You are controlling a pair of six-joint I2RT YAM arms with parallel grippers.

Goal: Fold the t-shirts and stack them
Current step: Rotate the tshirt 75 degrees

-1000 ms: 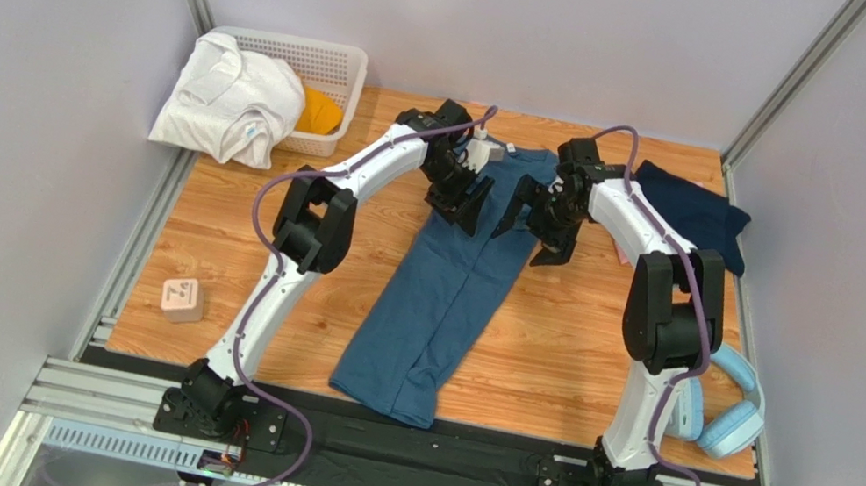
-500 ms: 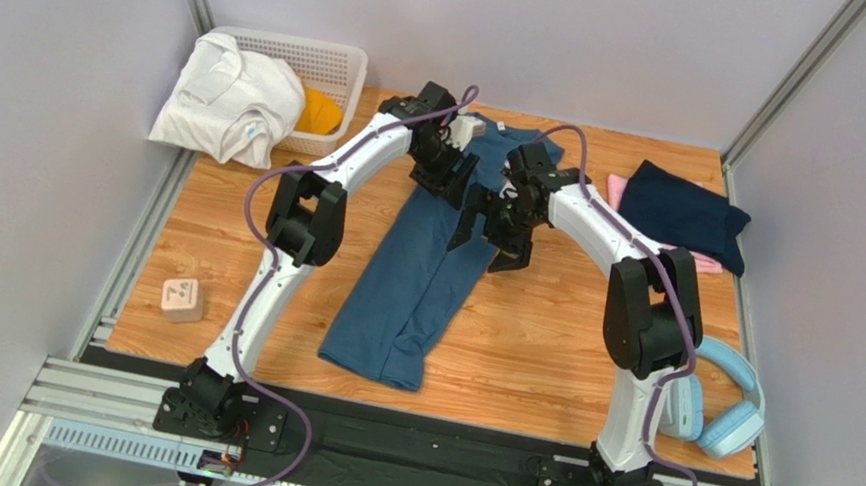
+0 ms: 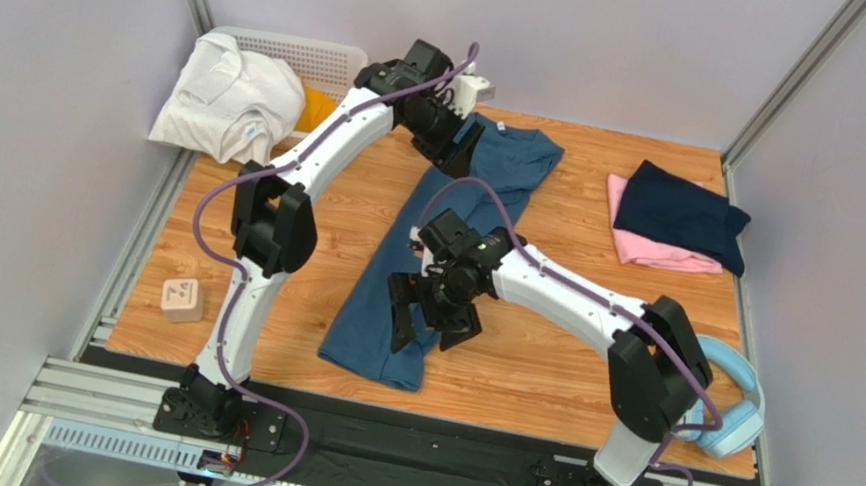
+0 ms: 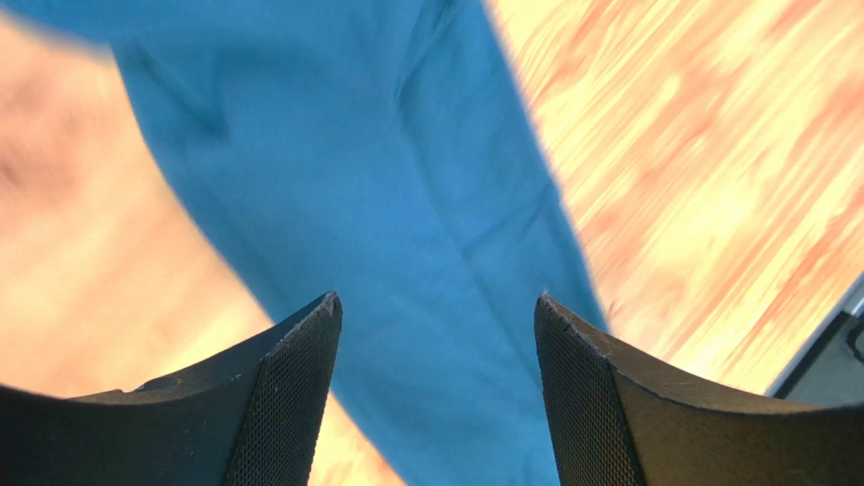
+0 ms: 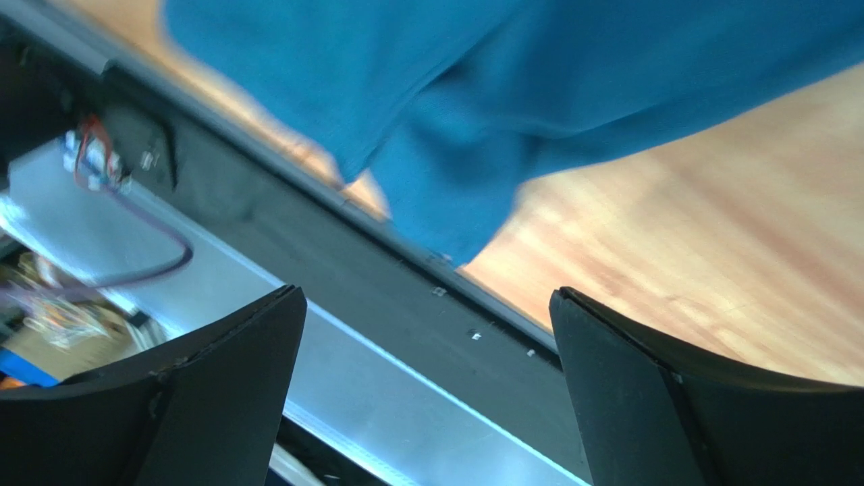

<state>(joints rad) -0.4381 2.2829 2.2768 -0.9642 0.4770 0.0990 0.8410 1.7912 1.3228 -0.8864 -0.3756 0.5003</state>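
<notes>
A slate-blue t-shirt (image 3: 451,246) lies on the wooden table, folded lengthwise into a long strip that runs from the back centre to the front edge. My left gripper (image 3: 453,144) hovers over its far collar end, open, with blue cloth (image 4: 406,203) below the fingers and nothing between them (image 4: 436,334). My right gripper (image 3: 427,322) hangs open over the strip's near part, and the hem corner (image 5: 446,203) shows ahead of its empty jaws (image 5: 426,304). A folded navy t-shirt (image 3: 682,211) rests on a folded pink one (image 3: 654,250) at the back right.
A white garment (image 3: 229,100) and an orange one (image 3: 317,112) spill from the white lattice basket (image 3: 311,52) at the back left. Light-blue headphones (image 3: 734,406) lie at the right edge. A small wooden block (image 3: 181,299) sits front left. The metal base rail (image 5: 385,334) is close under the right gripper.
My right gripper has swung from the shirt's far end down to its near part. The left gripper drew back toward the collar. The blue strip shifted slightly left.
</notes>
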